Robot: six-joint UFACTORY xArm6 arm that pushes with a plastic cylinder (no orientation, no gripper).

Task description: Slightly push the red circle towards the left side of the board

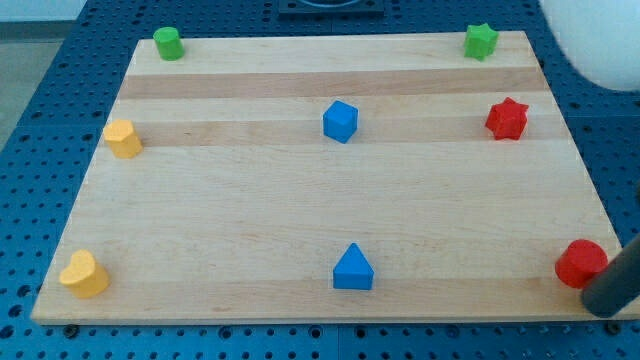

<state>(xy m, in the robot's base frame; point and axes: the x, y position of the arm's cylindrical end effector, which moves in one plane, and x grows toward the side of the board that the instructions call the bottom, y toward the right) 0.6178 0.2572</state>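
Observation:
The red circle point(581, 263) sits near the board's bottom right corner. My tip point(604, 301) is the lower end of the dark rod coming in from the view's right edge. It stands just right of and below the red circle, very close to it or touching it. A red star point(506, 118) is at the upper right. A blue cube point(340, 121) is in the upper middle. A blue triangle point(353, 268) is at the bottom middle.
A green cylinder point(167, 43) is at the top left corner and a green star point(481, 41) at the top right. Two yellow blocks, one point(122, 138) and the other point(84, 274), sit along the left edge. The wooden board point(230, 220) lies on a blue perforated table.

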